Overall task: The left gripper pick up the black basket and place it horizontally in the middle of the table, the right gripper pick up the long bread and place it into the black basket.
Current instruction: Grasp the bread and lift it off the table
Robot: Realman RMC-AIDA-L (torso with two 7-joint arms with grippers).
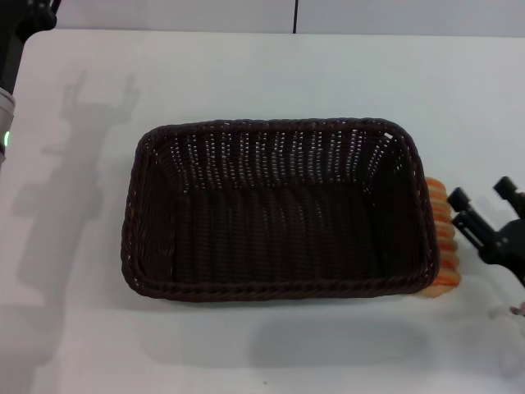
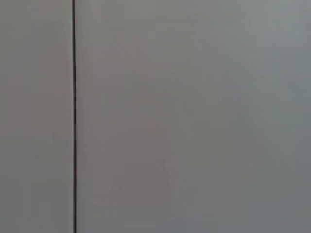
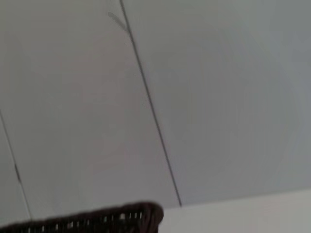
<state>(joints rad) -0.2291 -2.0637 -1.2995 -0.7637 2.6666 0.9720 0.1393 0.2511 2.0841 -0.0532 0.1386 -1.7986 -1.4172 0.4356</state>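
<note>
The black basket [image 1: 275,212] lies lengthwise across the middle of the white table [image 1: 262,74], upright and with nothing in it. The long bread [image 1: 444,240], tan with orange stripes, lies on the table against the outside of the basket's right end, partly hidden by the rim. My right gripper [image 1: 481,194] is open and empty, just right of the bread and apart from it. My left gripper [image 1: 31,12] is raised at the table's far left corner, well away from the basket. A corner of the basket's rim [image 3: 116,217] shows in the right wrist view.
A grey panelled wall with a dark seam [image 2: 73,116] fills the left wrist view and most of the right wrist view [image 3: 150,111]. The left arm's shadow [image 1: 74,164] falls on the table left of the basket.
</note>
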